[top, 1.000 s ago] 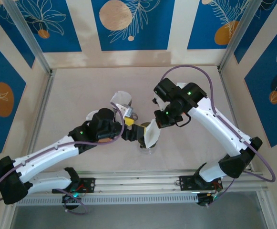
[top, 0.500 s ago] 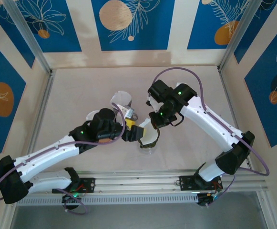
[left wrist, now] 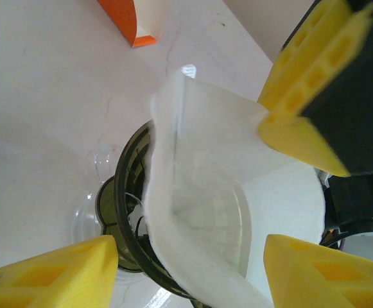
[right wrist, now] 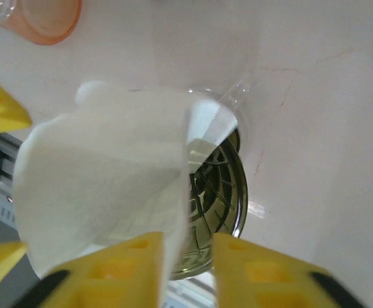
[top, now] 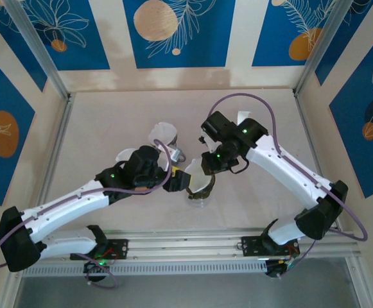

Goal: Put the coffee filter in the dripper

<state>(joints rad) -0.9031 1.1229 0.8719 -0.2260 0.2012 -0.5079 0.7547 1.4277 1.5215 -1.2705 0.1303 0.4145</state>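
1. Wall panels [top: 173, 32] are printed with blue leaf and orange disc motifs; lettering on any item cannot be made out.
2. The coffee filter [top: 199, 174], white paper, is seen at mid-table near the front edge, standing tilted in the mouth of the dripper [top: 199, 194]; its upper part sticks up above the rim; how deep it is seated cannot be told.
3. The left gripper [top: 181, 181] is held beside the dripper; from its wrist camera the left gripper [left wrist: 189, 247] is seen spread wide, one yellow finger on each side of the dripper [left wrist: 125, 212], nothing clamped; the filter [left wrist: 218, 167] is leaning across the dark ribbed cone.
4. The right gripper [top: 208, 168] is parked at the filter's far side; from its wrist camera the right gripper [right wrist: 189, 242] is seen parted by a narrow gap, with the dripper [right wrist: 218, 186] visible through that gap; the filter [right wrist: 103, 173] is lying against one finger, not pinched.
5. Left wrist extras: one of the right gripper's fingers [left wrist: 302, 109] is touching the filter's upper corner; an orange-edged white item [left wrist: 138, 19] is lying well apart on the table [left wrist: 45, 96].
6. Right wrist extras: an orange translucent cup [right wrist: 42, 16] is shown near the frame's top; the cone's ribs are resolved.
7. Top view extras: both arms are shown converging; small white items [top: 164, 135] are set behind the dripper.
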